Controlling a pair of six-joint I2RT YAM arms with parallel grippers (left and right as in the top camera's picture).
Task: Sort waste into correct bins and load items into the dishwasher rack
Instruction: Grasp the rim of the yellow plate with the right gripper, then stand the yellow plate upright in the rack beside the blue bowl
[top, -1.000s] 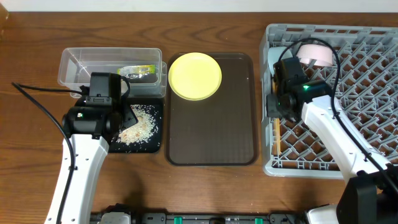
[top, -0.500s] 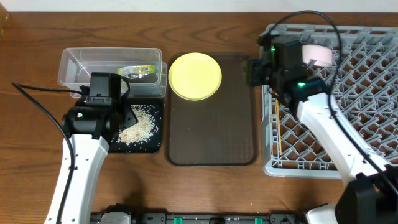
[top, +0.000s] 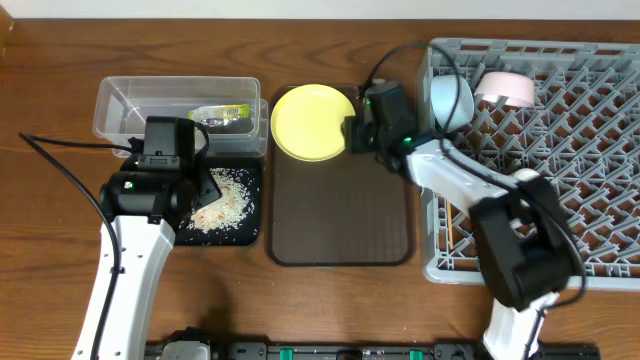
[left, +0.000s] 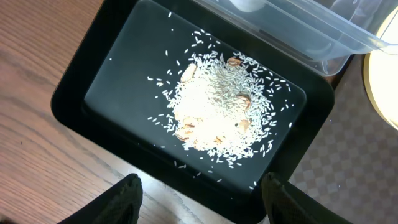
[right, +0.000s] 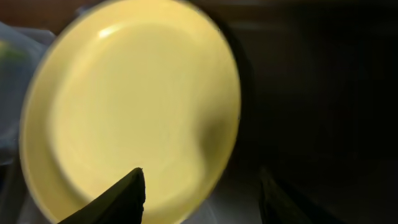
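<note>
Overhead: yellow plate (top: 312, 122) lies flat at the far-left corner of the brown tray (top: 340, 220). Right tool (top: 355, 135) is just beside its right rim. Wrapper (top: 222, 115) is in the clear tub (top: 120, 105).

Left wrist: left tool (left: 200, 190) is released, over the near edge of the black tray (left: 68, 99). Rice (left: 214, 115) is heaped mid-tray.

Right wrist: blurred. Right tool (right: 202, 180) is spread, empty, over the plate's (right: 137, 112) rim.

yellow plate (right: 130, 106) blurred, clear tub (left: 323, 28) cropped

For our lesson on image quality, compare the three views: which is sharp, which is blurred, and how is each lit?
Right wrist view: the plate is smeared and soft-edged, and its surroundings are very dark. Left wrist view: sharp, with single rice grains crisp against the black tray. Overhead view: evenly lit, edges clear, no strong glare.
</note>
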